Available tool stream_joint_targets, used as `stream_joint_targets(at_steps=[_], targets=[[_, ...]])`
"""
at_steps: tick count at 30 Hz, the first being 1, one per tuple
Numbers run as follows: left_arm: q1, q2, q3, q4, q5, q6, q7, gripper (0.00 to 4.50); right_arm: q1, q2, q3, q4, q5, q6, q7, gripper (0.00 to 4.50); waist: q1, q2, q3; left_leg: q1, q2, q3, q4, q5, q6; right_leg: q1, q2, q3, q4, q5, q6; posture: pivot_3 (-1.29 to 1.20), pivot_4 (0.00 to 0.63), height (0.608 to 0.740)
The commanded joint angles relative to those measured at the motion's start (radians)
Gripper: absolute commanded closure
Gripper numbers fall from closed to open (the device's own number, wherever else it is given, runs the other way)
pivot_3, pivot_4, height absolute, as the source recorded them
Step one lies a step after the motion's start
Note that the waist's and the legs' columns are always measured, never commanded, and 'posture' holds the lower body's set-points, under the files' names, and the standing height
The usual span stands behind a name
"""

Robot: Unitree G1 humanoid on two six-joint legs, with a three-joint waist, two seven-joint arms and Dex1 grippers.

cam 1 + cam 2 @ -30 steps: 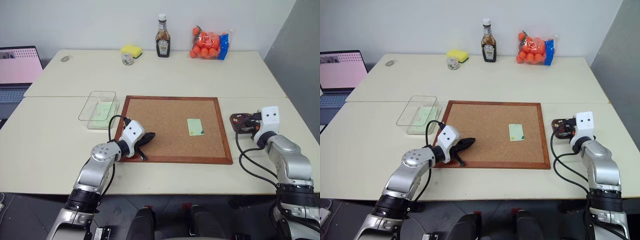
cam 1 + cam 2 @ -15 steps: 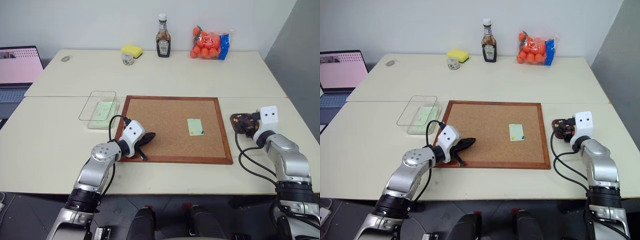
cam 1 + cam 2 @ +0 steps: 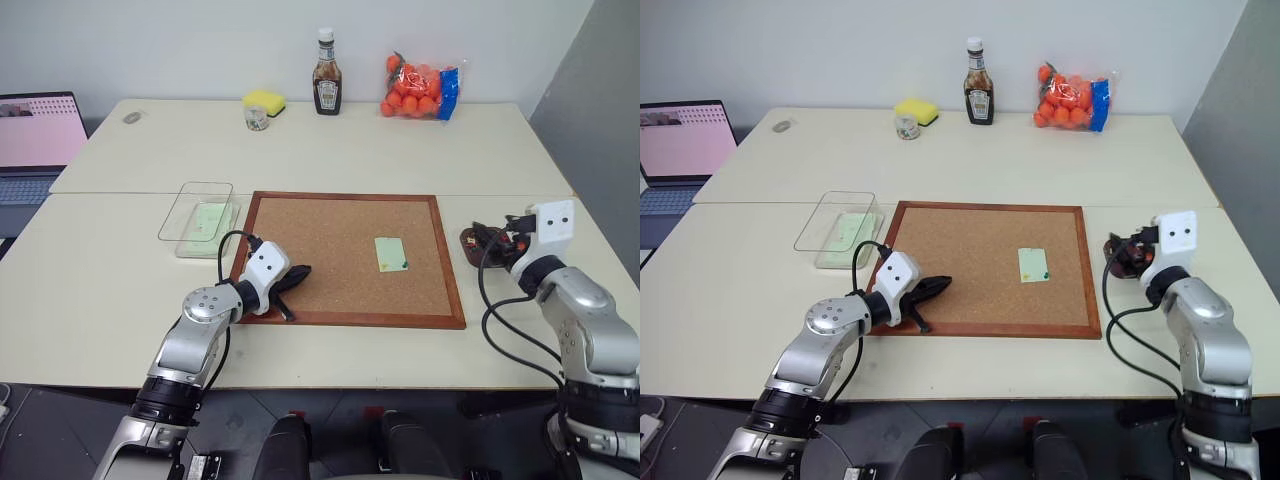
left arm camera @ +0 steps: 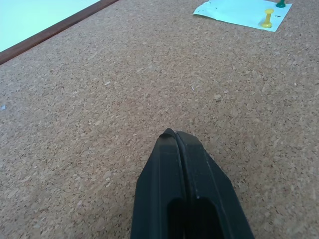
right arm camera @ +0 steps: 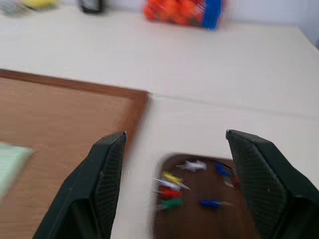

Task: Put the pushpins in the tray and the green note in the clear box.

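We find the green note [image 3: 390, 253] lying flat on the corkboard [image 3: 330, 250], toward the board's right edge, with two pushpins [image 4: 269, 18] in it, a yellow one and a green one at its corner, as the left wrist view shows. The tray [image 5: 199, 199] sits on the worktop [image 3: 330, 150] just off the board's right edge and already holds several coloured pins, so we judge part of the pin work done. The clear box [image 3: 197, 217] stands just off the board's upper left corner, near the worktop's left edge, and a pale green slip lies in it already. Our right gripper [image 5: 184, 164] hangs over the tray with its fingers spread wide and nothing between them. Our left gripper [image 4: 177, 144] rests at the board's lower left corner, fingers pressed together and empty, pointing across the cork toward the note. By our reckoning, what is left is to pull the two pins from this note, carry them to the tray, and then move the note across to the box.
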Motion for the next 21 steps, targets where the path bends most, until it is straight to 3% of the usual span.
stream_joint_targets(at_steps=[1, 9, 20, 21], targets=[[0.024, -0.004, -0.045, 0.028, 0.02, 0.012, -0.026, 4.5, 0.05, 0.011, 0.105, -0.101, -0.001, -0.026, 0.039, 1.12, 0.0, 0.0, 0.0, 0.0, 0.0, 0.0, 0.0, 0.0, 0.0, 0.0, 0.0, 0.0, 0.0, 0.0, 0.0, 0.0, 0.15, 0.74], [0.007, 0.0, -0.048, 0.037, 0.022, 0.011, -0.036, 4.5, 0.011, 0.105, 0.262, 0.066, -0.113, -0.111, -0.013, 1.12, 0.001, -0.001, -0.001, 0.0, 0.0, 0.0, 0.0, 0.0, 0.0, 0.0, 0.0, 0.0, 0.0, 0.0, 0.0, 0.0, 0.15, 0.74], [0.006, 0.001, -0.048, 0.028, 0.021, 0.018, -0.039, 4.5, -0.018, 0.139, 0.295, 0.184, -0.149, -0.158, -0.006, 1.12, 0.002, -0.001, -0.001, 0.0, 0.0, 0.0, 0.0, 0.0, 0.0, 0.0, -0.001, 0.0, 0.0, 0.0, 0.0, 0.0, 0.15, 0.74], [0.006, 0.001, -0.048, 0.028, 0.021, 0.018, -0.038, 4.5, -0.02, 0.141, 0.293, 0.188, -0.15, -0.161, -0.006, 1.28, 0.002, -0.001, -0.001, 0.0, 0.0, 0.0, 0.0, 0.0, 0.0, 0.0, -0.001, 0.0, 0.0, 0.0, 0.0, 0.0, 0.15, 0.74]])
